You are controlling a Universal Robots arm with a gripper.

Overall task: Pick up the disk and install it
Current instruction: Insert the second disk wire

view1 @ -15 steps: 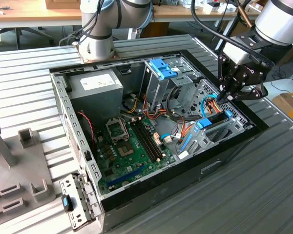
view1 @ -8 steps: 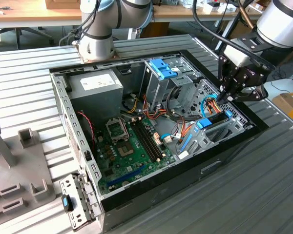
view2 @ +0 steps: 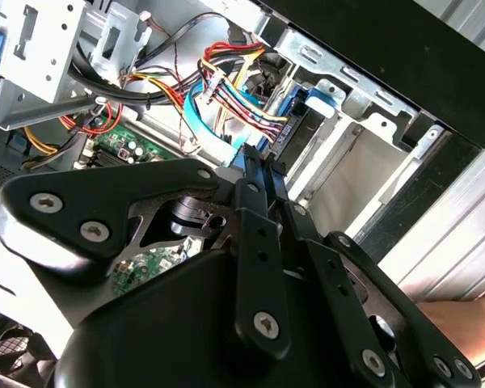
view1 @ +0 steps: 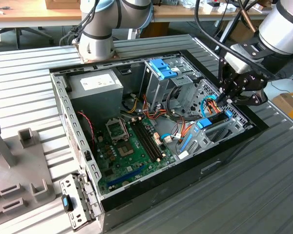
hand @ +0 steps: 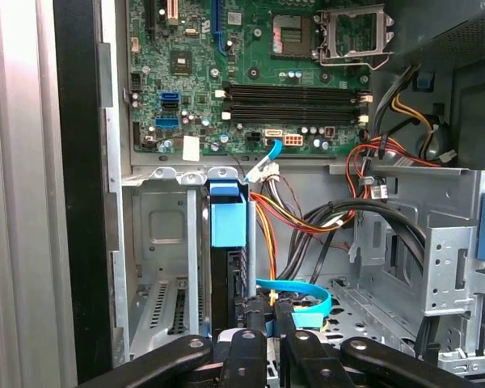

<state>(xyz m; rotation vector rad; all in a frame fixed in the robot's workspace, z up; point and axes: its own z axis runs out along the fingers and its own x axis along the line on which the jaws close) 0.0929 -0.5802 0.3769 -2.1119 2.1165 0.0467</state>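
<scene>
Your gripper (view1: 230, 97) hung over the far corner of the open computer case (view1: 185, 165), at the exterior view's right, with its fingers (hand: 259, 311) drawn close together beside the disk (hand: 229, 267). The disk stood on edge close by the tool, down in the silver drive bay (hand: 166, 242) by the case wall. Just beside the fingertips, a bundle of red, yellow and orange cables (hand: 299, 222) and a flat light-blue ribbon cable (hand: 303, 295) crowded the space; in the second wrist view the same wires (view2: 226, 89) lay right ahead of the fingers. Beyond the tool lay the green motherboard (view1: 132, 146), then the grey power supply (view1: 95, 87), and a silver drive cage (view1: 161, 80) with a blue tab stood near the arm.

The disk showed as a dark, narrow slab with a light-blue carrier end (hand: 228, 214) turned toward the motherboard; in the exterior view its blue rail (view1: 212, 121) peeked above the bay.
</scene>
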